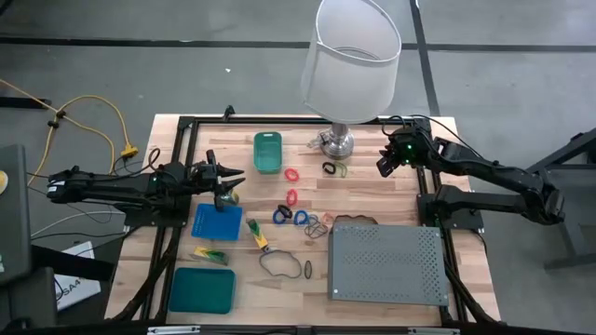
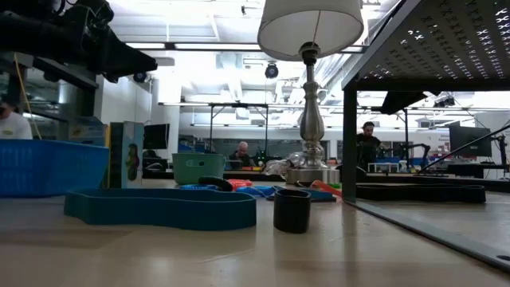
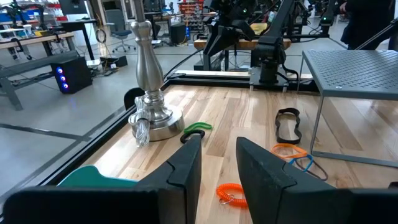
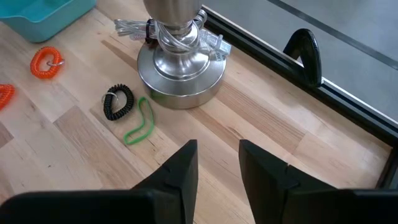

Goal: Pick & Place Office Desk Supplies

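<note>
The office desk supplies lie spread over the middle of the wooden table: red coils [image 1: 292, 174] [image 1: 291, 196], a black coil [image 1: 329, 168], a green band [image 1: 341, 170], blue rings [image 1: 279, 215], a tan loop [image 1: 277, 263] and yellow-and-green blocks [image 1: 209, 253]. My left gripper [image 1: 240, 174] hovers level at the left, open, above the table beside a blue tray [image 1: 217, 221]; a red coil [image 3: 230, 191] shows past its fingers. My right gripper [image 1: 382, 166] hangs open at the far right and tilts down toward the black coil [image 4: 118, 101] and green band [image 4: 140, 124].
A white-shaded lamp [image 1: 349, 56] stands on a chrome base [image 1: 337, 142] at the far middle. A green bin [image 1: 267, 151] sits left of it. A grey perforated stand [image 1: 387, 264] fills the near right. A teal lid [image 1: 201, 289] lies near left. People show in the room behind.
</note>
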Controlling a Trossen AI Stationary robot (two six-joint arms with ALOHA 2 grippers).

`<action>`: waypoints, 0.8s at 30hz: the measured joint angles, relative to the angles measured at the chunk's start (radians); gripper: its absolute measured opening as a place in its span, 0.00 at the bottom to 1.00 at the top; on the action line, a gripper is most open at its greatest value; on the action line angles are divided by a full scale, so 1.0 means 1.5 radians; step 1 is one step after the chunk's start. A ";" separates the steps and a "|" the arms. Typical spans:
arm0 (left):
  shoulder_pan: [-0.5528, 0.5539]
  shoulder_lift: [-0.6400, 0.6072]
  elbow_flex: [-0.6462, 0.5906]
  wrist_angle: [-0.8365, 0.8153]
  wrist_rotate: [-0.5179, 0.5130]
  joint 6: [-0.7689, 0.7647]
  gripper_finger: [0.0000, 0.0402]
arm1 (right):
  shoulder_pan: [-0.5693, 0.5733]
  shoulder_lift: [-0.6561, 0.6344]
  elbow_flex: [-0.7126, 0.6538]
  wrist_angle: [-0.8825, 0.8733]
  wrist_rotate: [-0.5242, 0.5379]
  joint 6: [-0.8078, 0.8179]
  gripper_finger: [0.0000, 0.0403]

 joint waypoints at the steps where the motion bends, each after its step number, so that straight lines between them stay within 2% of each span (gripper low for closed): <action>1: 0.000 0.000 0.000 0.000 0.000 0.000 0.24 | 0.000 0.000 0.000 0.000 0.000 0.000 0.26; 24: 0.000 0.000 0.000 0.007 0.000 0.000 0.24 | 0.000 0.000 0.000 0.000 0.000 0.000 0.26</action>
